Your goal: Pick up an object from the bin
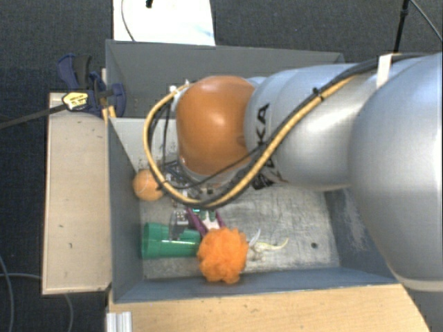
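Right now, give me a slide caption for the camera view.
KUKA arm's end effector low over a green cylinder beside a fuzzy orange ball in the grey bin.

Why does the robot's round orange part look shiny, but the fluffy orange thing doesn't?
In the camera view, a pale sheen sits on top of the smooth orange cover; the fluffy orange ball shows no glare, and its fuzzy surface looks matte.

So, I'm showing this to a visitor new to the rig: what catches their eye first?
Most likely the big silver arm with its glossy orange dome cover, reaching in from the right over the grey metal bin. Next, the fluffy orange pom-pom by the bin's near wall, beside a green plastic cylinder lying on its side, with the claw over the cylinder's right end.
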Controlling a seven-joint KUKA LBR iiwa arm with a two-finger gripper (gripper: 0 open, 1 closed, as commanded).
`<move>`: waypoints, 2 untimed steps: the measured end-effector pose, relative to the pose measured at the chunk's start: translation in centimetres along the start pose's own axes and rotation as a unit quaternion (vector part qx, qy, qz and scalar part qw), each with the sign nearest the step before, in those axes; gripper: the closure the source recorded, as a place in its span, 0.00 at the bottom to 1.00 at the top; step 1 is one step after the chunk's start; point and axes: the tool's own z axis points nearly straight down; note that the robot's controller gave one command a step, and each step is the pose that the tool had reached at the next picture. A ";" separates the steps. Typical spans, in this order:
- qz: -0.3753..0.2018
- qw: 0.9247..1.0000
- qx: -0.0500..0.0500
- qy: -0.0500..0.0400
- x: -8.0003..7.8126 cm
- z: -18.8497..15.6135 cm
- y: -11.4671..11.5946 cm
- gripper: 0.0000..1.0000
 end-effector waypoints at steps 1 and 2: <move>0.003 1.000 -0.001 -0.004 -0.2 -0.5 -0.1 0.00; 0.034 0.999 -0.001 -0.004 0.1 4.9 -1.4 0.00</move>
